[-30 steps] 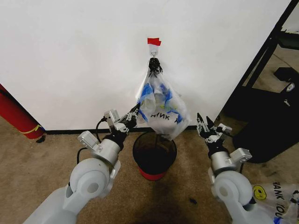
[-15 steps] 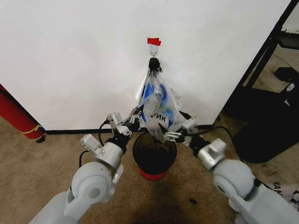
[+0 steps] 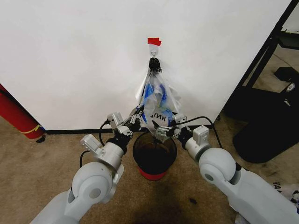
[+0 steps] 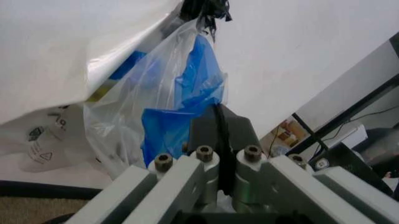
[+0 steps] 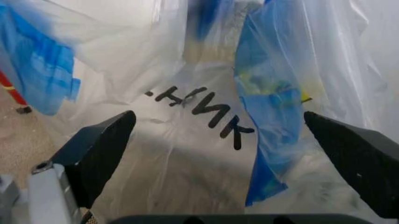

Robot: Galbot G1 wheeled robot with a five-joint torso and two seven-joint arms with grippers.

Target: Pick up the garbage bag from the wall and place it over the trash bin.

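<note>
The garbage bag [image 3: 158, 99], thin clear plastic with blue parts and black print, hangs from a small hook [image 3: 153, 54] on the white wall [image 3: 70, 60], under red tape [image 3: 154, 41]. Directly beneath stands the black mesh trash bin [image 3: 154, 157] with a red base. My left gripper [image 3: 135, 119] is at the bag's lower left edge; in the left wrist view its fingers [image 4: 215, 161] are closed together with plastic [image 4: 181, 93] right at the tips. My right gripper [image 3: 164, 131] is at the bag's lower right, above the bin rim. Its jaws stand wide open [image 5: 218, 116] facing the printed plastic [image 5: 199, 105].
A long red cylinder [image 3: 16, 116] leans at the far left by the black baseboard [image 3: 70, 131]. A black rack [image 3: 273, 46] and a large black bulky thing [image 3: 271, 133] stand to the right. Another plastic bag [image 3: 286, 190] lies on the brown carpet at bottom right.
My right arm has swung in from the right side to the bag's lower right edge above the bin. The bag now hangs narrower and straighter. The left gripper has barely moved.
</note>
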